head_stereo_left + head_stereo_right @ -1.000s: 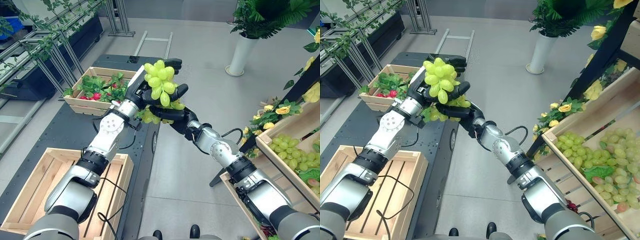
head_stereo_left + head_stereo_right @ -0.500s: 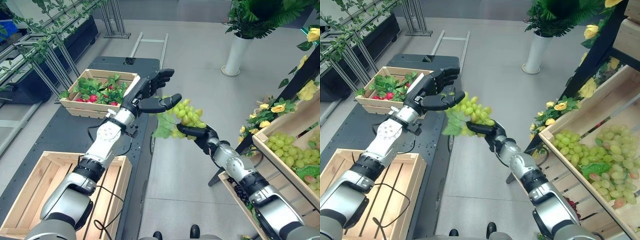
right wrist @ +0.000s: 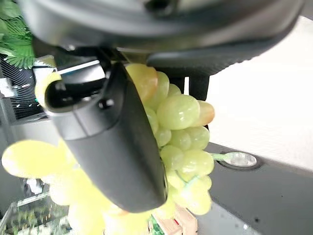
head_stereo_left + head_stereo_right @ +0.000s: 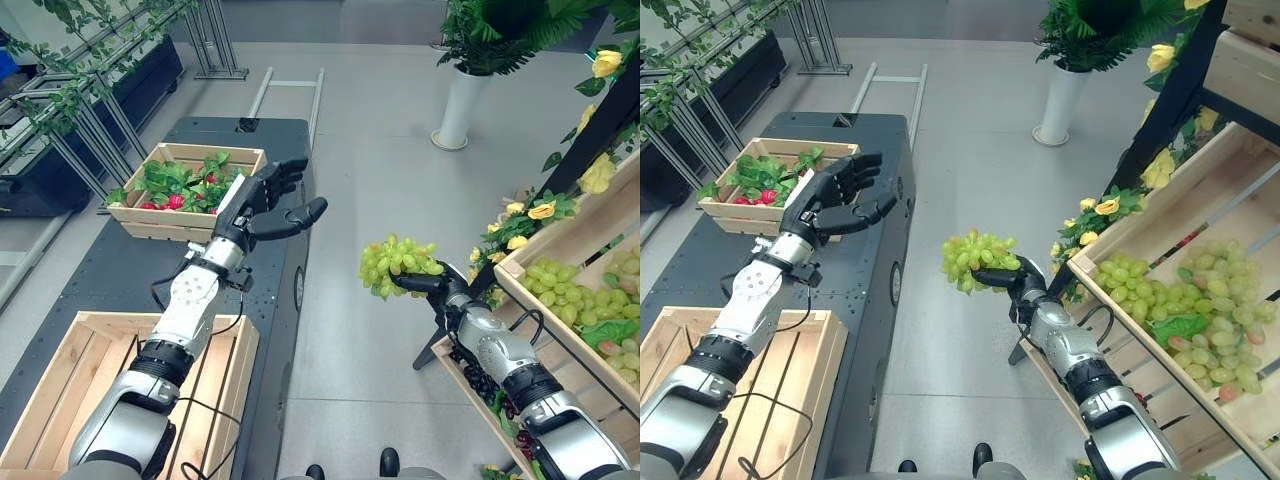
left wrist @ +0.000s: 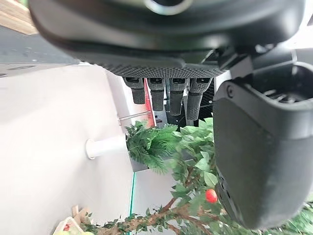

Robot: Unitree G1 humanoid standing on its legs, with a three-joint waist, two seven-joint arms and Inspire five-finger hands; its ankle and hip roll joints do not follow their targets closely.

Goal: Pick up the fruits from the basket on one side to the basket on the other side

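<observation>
- One bunch of green grapes [image 4: 397, 264]: round, glossy berries, clutched in my right hand [image 4: 447, 291], fingers and thumb curled around it, held over bare floor.
- One left hand [image 4: 262, 205]: I see it spread wide, fingers straight, holding nothing, well apart from the bunch.
- One slatted wooden crate [image 4: 95, 375] below my left arm, near side, nothing inside.
- One wooden crate of leaves and red fruit [image 4: 185, 186] just beyond my left hand.
- One tilted wooden bin of green grapes [image 4: 1180, 300] beside my right arm.
</observation>
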